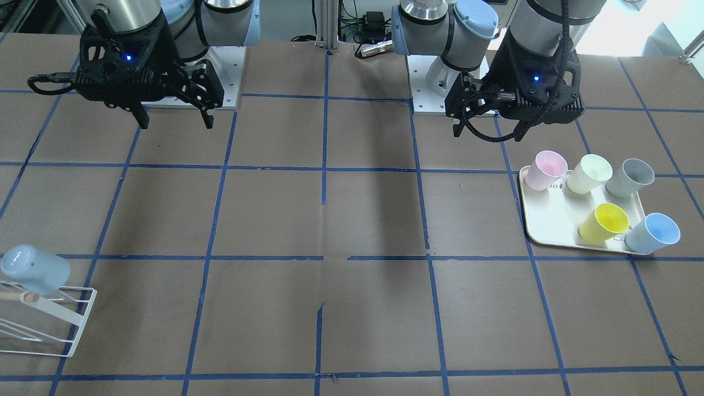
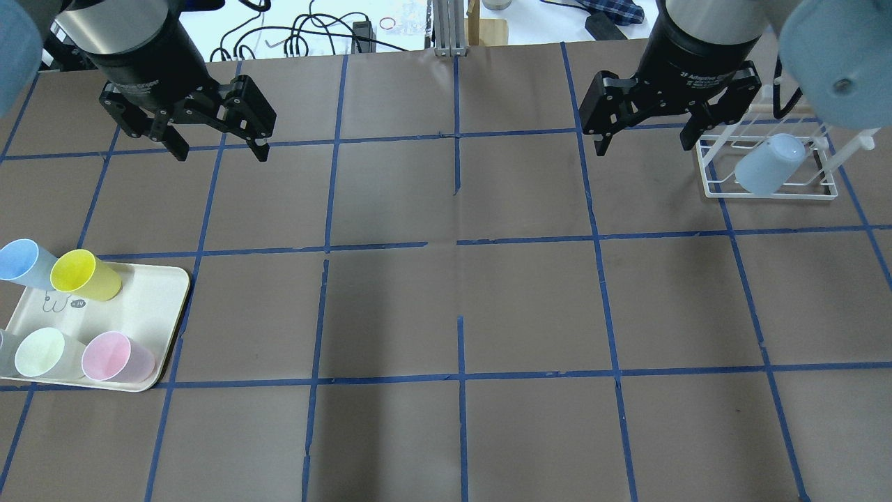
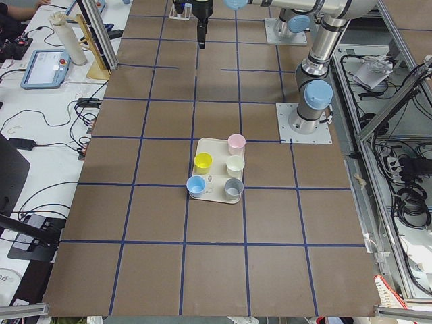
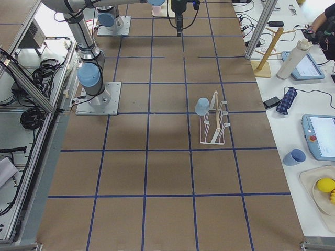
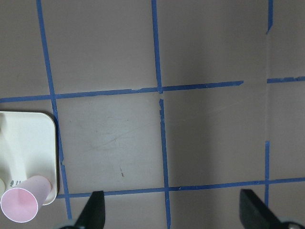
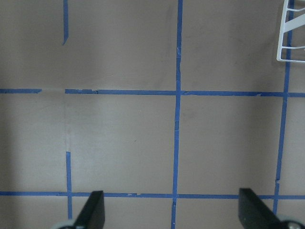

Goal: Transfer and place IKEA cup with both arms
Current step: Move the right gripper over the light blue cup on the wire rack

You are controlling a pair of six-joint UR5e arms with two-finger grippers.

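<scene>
1. the cup (image 1: 653, 232) stands mouth up at a corner of the tray (image 1: 550, 220), just beside the yellow cup (image 1: 603, 223). no gripper is near it.
2. the left gripper (image 2: 223, 153) and the right gripper (image 2: 644, 146) both hang above the table, well apart. their jaws are spread wide and there is nothing between them.
3. a twin cup (image 2: 770, 166) sits upside down on the rack (image 2: 770, 197), on the side of the right gripper. its colour is almost the same, so the wrong one could be taken. i judge that the one on the tray is to be carried, but i am not sure.
4. first danger: the yellow cup is very close. a finger coming down between them may hit it and tip it, or may push the cup over the rim of the tray.
5. second danger: the handover in the middle. the cup is tapered and looks smooth. if the left gripper lets go before the right gripper has closed well, the cup will probably fall and roll.
6. third danger: the twin cup already takes one place on the rack. the right gripper may knock it when bringing the cup beside it.
</scene>
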